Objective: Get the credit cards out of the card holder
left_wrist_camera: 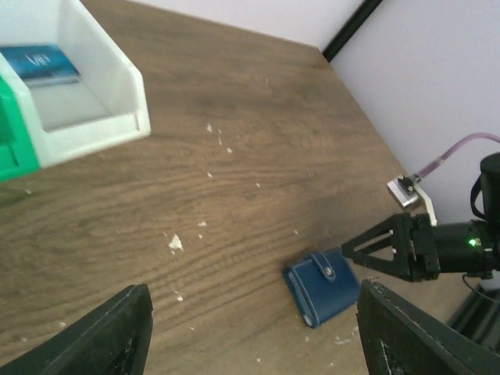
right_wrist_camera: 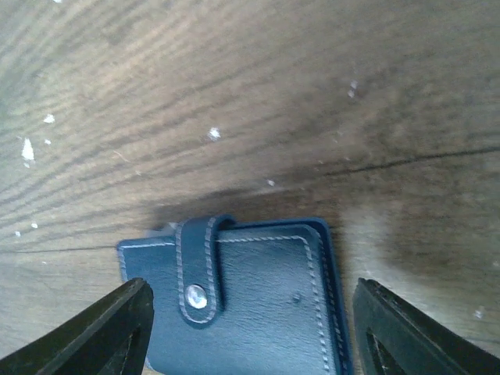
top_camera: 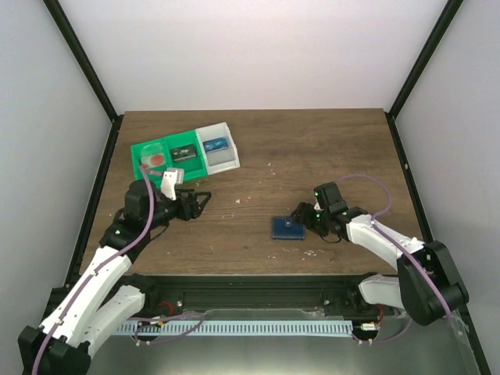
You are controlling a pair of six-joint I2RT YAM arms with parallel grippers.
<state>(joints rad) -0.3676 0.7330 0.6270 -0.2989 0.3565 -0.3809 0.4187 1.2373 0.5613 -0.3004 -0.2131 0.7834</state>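
Over the shut wallet (right_wrist_camera: 266,273), right gripper (right_wrist_camera: 250,320) hangs open.
Next: pin it, unsnap the strap (right_wrist_camera: 197,269); cards unseen.

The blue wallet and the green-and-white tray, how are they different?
The card holder is dark blue; the tray is green and white. The card holder is smaller than the tray. The card holder is snapped shut with a strap, while the tray has three open compartments. Both lie flat on the wooden table.

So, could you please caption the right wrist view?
Open right claw framing the strap-closed blue card holder lying on the wooden table.
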